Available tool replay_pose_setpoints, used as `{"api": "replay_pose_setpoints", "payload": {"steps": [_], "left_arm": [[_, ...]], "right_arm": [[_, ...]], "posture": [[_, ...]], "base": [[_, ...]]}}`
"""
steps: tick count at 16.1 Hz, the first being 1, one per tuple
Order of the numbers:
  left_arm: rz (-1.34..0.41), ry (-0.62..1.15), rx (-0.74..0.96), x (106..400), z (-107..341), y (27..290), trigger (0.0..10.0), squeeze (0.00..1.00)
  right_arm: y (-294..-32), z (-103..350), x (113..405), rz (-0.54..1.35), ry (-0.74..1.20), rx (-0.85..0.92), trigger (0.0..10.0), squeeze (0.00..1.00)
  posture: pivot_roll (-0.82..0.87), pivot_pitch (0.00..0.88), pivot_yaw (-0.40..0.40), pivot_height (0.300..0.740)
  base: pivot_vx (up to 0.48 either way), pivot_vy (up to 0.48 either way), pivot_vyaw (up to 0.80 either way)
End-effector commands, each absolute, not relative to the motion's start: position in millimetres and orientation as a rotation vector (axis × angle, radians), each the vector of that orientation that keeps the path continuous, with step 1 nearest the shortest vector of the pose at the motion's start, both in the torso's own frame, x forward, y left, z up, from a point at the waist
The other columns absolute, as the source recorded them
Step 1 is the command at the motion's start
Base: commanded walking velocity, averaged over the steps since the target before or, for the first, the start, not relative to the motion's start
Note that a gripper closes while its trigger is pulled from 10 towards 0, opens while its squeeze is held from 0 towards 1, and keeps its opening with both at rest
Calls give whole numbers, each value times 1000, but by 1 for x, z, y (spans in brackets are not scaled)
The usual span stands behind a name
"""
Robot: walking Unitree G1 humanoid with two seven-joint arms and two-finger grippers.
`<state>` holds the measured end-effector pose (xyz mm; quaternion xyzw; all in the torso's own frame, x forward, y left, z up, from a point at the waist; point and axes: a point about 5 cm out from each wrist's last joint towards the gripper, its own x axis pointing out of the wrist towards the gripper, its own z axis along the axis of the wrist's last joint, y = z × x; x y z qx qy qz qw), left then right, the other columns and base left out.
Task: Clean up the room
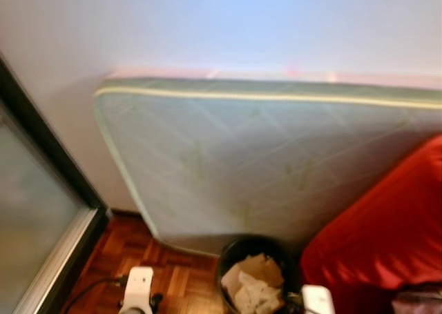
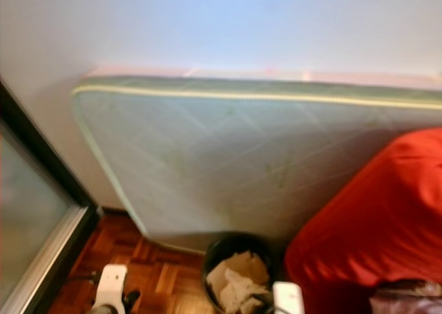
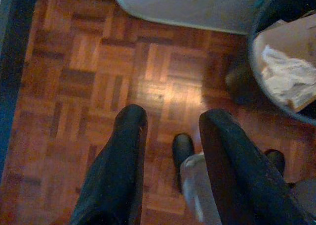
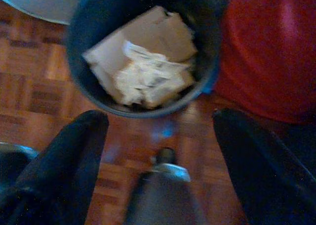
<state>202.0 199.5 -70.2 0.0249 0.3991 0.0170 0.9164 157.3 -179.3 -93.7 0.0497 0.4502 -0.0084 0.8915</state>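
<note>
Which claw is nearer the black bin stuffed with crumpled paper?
Right. The right claw hangs open just short of the black bin; the left claw, also open, is over bare parquet with the bin off to its side.

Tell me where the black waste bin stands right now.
In the left eye view, the black waste bin stands low and centre on the parquet floor, before the leaning mattress and left of the red cover.

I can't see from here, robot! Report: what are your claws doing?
Left claw open, empty, over parquet floor. Right claw open, empty, just short of black bin holding paper and cardboard. Mattress and red cover crowd the bin.
</note>
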Motion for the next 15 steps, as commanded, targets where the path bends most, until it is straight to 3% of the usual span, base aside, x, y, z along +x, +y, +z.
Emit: {"api": "replay_pose_setpoints", "payload": {"steps": [1,4,8,15], "left_arm": [[55,853,50,194,-74,203,10000,0],[58,858,52,193,-75,205,10000,0],[58,864,51,190,-76,207,10000,0],[57,864,49,189,-76,207,10000,0]], "right_arm": [[-185,-96,149,-35,950,118,10000,0],[-210,-96,139,-64,958,108,10000,0],[-211,-95,139,-65,960,108,10000,0],[-158,-96,156,-9,955,114,10000,0]], "posture": [[47,0,16,740],[47,0,17,740],[48,0,17,740],[47,0,15,740]], "base": [[-289,0,0],[-286,0,0],[-286,0,0],[-285,0,0]]}}
